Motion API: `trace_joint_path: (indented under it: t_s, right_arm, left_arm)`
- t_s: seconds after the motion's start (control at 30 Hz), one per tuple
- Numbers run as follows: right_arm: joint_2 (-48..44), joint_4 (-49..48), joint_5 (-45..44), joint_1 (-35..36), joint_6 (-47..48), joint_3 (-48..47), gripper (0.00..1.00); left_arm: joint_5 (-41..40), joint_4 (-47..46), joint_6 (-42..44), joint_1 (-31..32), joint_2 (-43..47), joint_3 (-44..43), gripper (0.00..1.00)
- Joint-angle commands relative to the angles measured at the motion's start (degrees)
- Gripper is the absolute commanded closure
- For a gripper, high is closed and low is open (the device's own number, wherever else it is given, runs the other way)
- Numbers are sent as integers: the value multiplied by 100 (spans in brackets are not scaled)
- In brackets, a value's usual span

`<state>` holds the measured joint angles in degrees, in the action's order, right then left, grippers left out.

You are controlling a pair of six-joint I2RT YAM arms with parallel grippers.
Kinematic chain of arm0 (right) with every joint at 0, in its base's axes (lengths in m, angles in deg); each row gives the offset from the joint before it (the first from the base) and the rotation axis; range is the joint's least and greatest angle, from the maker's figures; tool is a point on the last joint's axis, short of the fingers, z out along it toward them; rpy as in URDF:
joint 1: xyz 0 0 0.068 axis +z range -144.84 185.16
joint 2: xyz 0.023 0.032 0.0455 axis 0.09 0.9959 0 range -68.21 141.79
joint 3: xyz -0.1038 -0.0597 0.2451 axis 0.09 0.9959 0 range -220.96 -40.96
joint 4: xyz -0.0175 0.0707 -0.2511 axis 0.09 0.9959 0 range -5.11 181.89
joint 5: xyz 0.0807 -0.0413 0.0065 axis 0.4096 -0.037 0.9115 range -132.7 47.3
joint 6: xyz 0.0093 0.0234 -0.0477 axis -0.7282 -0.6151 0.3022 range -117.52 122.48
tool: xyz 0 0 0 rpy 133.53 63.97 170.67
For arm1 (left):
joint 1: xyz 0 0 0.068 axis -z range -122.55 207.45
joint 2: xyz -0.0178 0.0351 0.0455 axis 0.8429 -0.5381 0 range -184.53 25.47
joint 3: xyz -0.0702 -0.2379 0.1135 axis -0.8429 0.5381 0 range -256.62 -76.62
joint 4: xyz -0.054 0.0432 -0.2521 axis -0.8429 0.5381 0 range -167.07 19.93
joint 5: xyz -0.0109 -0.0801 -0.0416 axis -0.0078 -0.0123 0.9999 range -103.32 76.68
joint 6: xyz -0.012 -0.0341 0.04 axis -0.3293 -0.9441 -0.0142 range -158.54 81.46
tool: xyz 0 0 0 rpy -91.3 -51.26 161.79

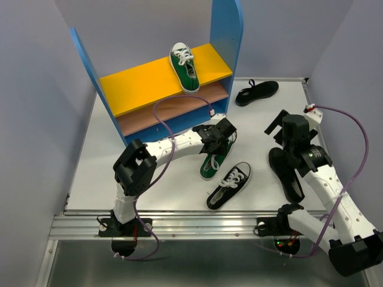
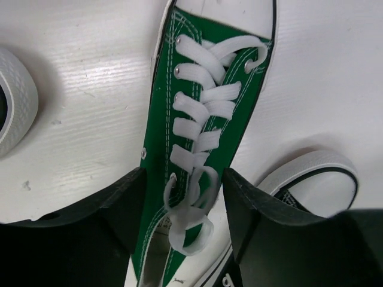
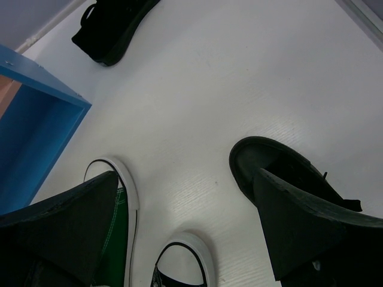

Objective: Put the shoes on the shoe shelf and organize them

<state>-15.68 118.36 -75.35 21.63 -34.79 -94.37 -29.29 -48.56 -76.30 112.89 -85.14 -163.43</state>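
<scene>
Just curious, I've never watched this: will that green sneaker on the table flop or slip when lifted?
The green sneaker has soft-looking canvas sides, which would probably give under a squeeze. Its loose white laces would likely dangle. The white rubber toe cap looks grippy, so if pushed it probably drags rather than slides.

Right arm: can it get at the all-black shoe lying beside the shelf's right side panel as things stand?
Probably yes. The right end effector is open over another black shoe, and the all-black shoe lies in the open ahead of it, apart from the shoe shelf, with nothing between.
</scene>
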Motion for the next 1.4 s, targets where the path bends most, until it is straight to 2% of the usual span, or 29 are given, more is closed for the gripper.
trace_joint_path:
  t_s: [0.0,0.03,0.13,0.23,0.4,0.53,0.6,0.63,0.7,0.73,0.8,0.83,1.37]
  right_arm:
    - [-51,-16,-129,-12,10,15,0]
    - [-33,-25,-102,-12,1,15,0]
    - [29,-25,-93,-12,-34,6,0]
    - [55,-16,-111,-12,-25,-3,0]
    - [73,-16,-128,-12,10,-38,0]
    - [99,-60,-120,-12,19,-12,0]
    - [134,-78,-76,-12,-7,6,0]
    - [143,-87,-67,-12,-16,6,0]
    - [152,-87,-32,-12,-34,-3,0]
    - [135,-87,-32,-12,-25,-3,0]
    - [126,-95,-58,-12,-17,-12,0]
    - [117,-95,-58,-12,-8,-20,0]
    - [47,-148,-111,-12,-25,50,0]
  left_arm:
    - [-293,-66,233,54,443,-354,33]
    - [-319,-4,277,63,444,-381,29]
    - [-433,128,471,107,470,-355,28]
    - [-477,111,524,160,522,-66,34]
    - [-170,-354,638,230,628,716,35]
    - [-223,-443,638,318,488,823,35]
    - [-292,-495,594,310,357,823,43]
    - [-336,-496,585,310,321,823,43]
    - [-451,-470,585,318,250,727,60]
    - [-469,-435,603,310,250,648,74]
    - [-521,-382,690,310,320,516,96]
    - [-522,-373,743,318,355,472,100]
    - [120,681,1113,310,1392,-1118,100]
